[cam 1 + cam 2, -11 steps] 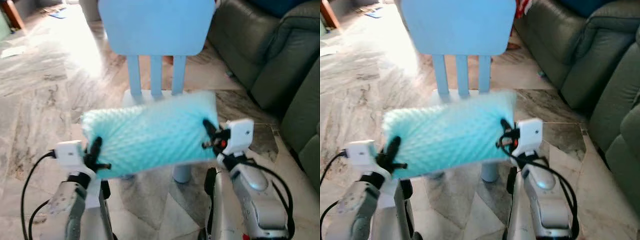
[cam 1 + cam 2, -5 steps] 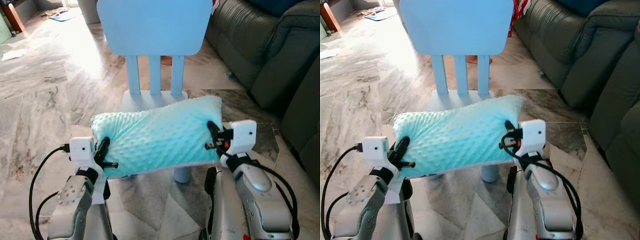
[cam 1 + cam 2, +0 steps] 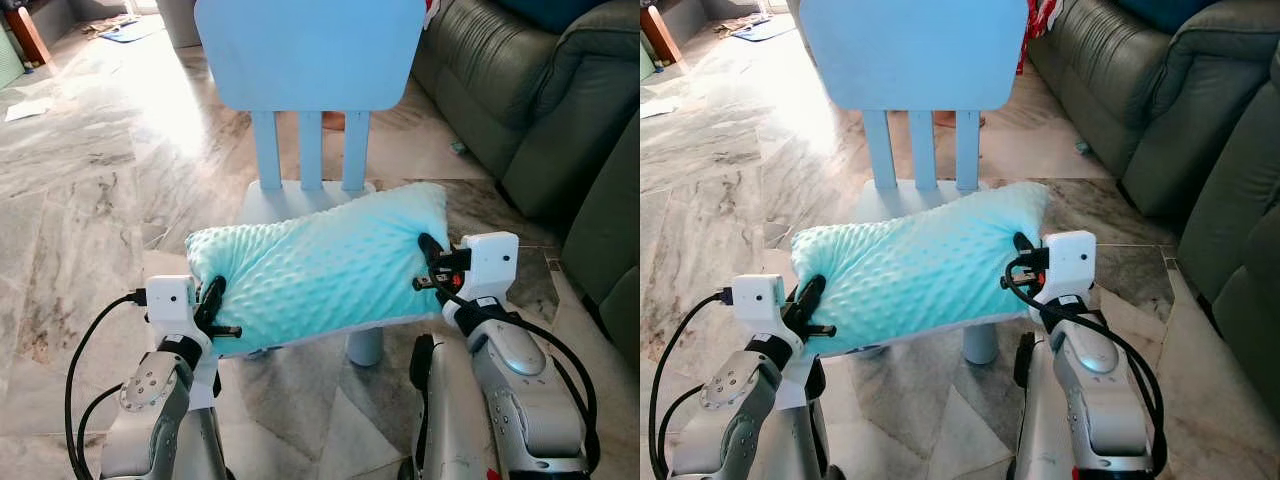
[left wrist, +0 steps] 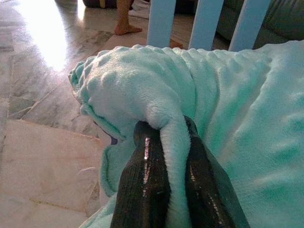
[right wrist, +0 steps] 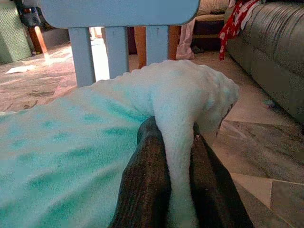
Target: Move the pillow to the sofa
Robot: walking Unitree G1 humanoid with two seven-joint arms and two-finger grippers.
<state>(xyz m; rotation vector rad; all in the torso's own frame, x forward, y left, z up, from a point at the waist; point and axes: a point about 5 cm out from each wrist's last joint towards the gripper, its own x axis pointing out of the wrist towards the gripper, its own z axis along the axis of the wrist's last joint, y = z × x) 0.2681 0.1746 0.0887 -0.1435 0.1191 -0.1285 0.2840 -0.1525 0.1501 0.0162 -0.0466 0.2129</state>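
Left gripper point(image 3: 212, 305) at eight o'clock and right gripper point(image 3: 432, 262) at three o'clock each pinch an end of the mint pillow point(image 3: 320, 265), held above the blue chair point(image 3: 310, 50). Left wrist view: fingers point(image 4: 145, 190) clamp a fold of fabric. Right wrist view: fingers point(image 5: 147, 185) squeeze the other corner. Pick-up looks done; the sofa point(image 3: 540, 110) waits at two o'clock, so carrying and placing remain.

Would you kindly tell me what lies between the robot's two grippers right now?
The dimpled turquoise fleece pillow spans the stretch, pinched at one end by the left gripper and at the other by the right gripper, as seen in the left eye view.
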